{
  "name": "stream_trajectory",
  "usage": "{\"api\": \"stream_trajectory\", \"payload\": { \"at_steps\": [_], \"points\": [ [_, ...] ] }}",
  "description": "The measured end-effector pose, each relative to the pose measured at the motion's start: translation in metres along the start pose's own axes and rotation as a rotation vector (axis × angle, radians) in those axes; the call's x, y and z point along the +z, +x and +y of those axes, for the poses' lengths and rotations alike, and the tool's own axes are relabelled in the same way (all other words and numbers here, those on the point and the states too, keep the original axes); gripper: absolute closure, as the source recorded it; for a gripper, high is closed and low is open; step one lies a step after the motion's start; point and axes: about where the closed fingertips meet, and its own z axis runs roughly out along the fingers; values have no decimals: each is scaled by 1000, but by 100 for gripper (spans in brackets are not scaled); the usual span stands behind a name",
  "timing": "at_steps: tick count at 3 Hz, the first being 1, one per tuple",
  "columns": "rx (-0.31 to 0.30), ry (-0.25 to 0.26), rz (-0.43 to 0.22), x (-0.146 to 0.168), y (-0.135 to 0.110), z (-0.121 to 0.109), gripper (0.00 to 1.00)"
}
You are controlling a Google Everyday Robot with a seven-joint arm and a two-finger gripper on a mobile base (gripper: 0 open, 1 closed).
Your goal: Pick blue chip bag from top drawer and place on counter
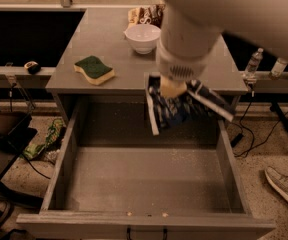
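My gripper (pixel 173 90) is shut on the blue chip bag (pixel 170 110) and holds it in the air above the back of the open top drawer (pixel 149 176), level with the counter's front edge. The bag is dark navy with white edges and hangs below the white arm (pixel 194 39), which hides its top. The drawer's speckled floor holds nothing. The grey counter (pixel 124 59) lies just behind the bag.
On the counter sit a green and yellow sponge (pixel 94 69) at the left, a white bowl (pixel 142 37) and a brown snack bag (pixel 143 15) at the back. Bottles (pixel 253 64) stand at the right. A shoe (pixel 286 184) is on the floor.
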Motion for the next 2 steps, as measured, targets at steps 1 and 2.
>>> {"api": "stream_trajectory", "payload": {
  "at_steps": [1, 2],
  "points": [
    [-32, 27, 27, -44, -28, -40, 100],
    [-15, 49, 41, -88, -27, -73, 100]
  ]
}}
